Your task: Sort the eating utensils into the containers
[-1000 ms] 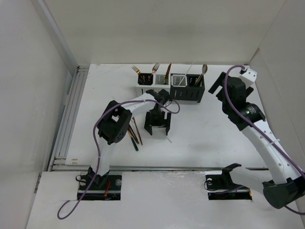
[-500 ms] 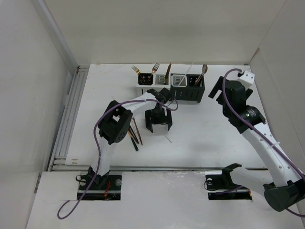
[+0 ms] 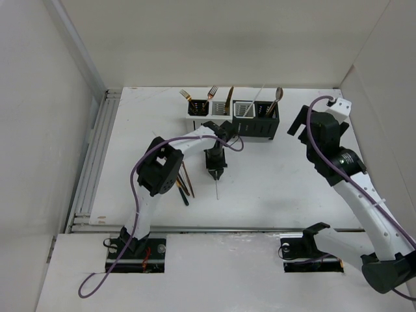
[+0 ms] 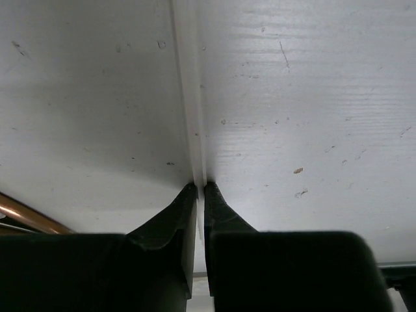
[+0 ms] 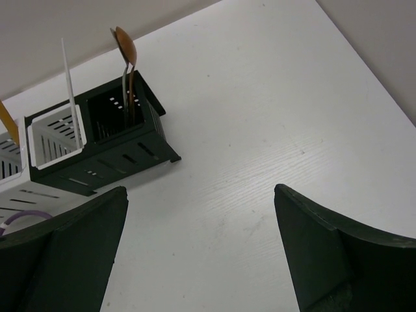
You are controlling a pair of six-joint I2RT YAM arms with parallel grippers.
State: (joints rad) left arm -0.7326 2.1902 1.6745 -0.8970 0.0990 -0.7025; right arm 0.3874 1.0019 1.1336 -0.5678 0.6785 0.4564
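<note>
Left jaws pinched on a white stick [image 4: 188, 97], seemingly flat on the table [image 4: 312, 97]; right jaws wide apart.

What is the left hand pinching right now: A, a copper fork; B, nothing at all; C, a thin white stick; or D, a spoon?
C: in the wrist view the left hand is closed tight on a thin white stick.

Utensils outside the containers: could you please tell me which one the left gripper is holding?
The white stick, pinched in the shut left gripper. The copper and dark utensils lie loose to one side, ungripped.
</note>
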